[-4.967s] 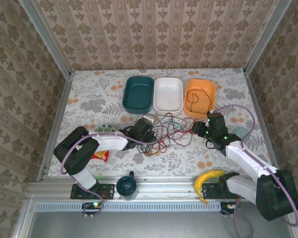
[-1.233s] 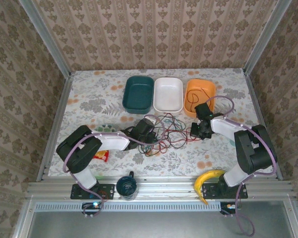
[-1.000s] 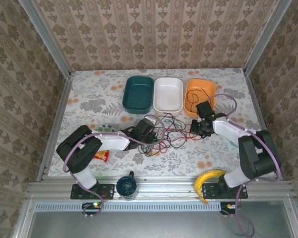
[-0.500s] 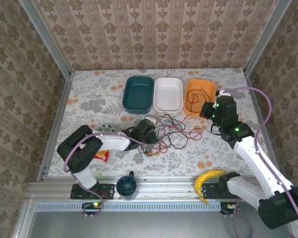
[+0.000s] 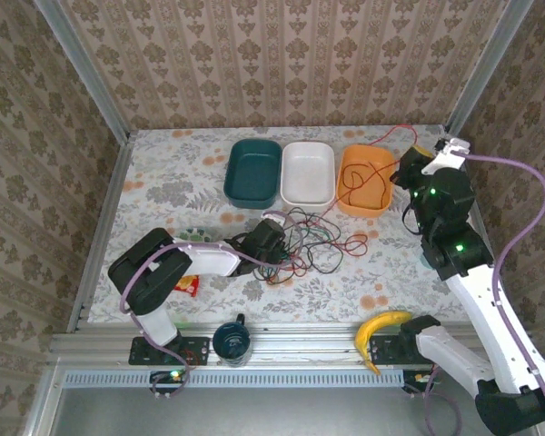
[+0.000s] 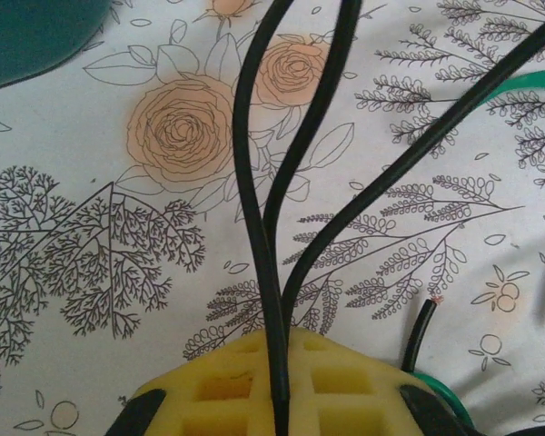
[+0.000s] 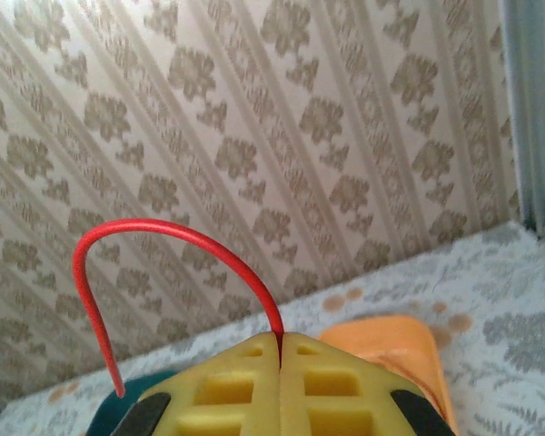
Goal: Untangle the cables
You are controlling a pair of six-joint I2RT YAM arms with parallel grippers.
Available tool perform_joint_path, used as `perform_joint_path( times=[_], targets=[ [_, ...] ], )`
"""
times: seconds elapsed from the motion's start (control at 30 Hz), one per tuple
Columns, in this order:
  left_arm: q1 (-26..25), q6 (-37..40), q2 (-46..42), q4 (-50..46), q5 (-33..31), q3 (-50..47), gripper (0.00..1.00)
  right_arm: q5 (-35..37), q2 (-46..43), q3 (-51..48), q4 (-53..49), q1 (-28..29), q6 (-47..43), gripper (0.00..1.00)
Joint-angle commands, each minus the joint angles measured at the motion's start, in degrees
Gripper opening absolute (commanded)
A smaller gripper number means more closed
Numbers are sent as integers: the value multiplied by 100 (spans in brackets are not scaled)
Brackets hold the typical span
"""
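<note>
Cables — thin, light, limp — lie knotted mid-table just before the white tray. They should snag rather than slide, so single strands near free ends suit best. At present the left gripper is clamped on a black strand; the right gripper, raised, pinches the red strand.
</note>
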Motion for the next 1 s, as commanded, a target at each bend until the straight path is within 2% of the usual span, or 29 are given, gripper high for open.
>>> perform_joint_path(
  times=[0.0, 0.33, 0.43, 0.57, 0.8, 0.97],
  targets=[
    [44, -183, 242, -653, -375, -176, 0, 533, -241, 49, 581, -32, -231, 0],
    [177, -515, 298, -846, -609, -294, 0, 1074, -528, 222, 699, -214, -385, 0],
    [172, -511, 263, -822, -609, -316, 0, 991, -573, 249, 663, -298, -441, 0],
    [152, -431, 236, -756, -556, -308, 0, 682, -362, 278, 461, -339, -363, 0],
    [120, -364, 165, -693, -484, -264, 0, 657, 253, 120, 1084, -354, -619, 0],
    [110, -333, 123, -728, -455, -229, 0, 509, 822, 50, 1181, -332, -542, 0]
  ],
)
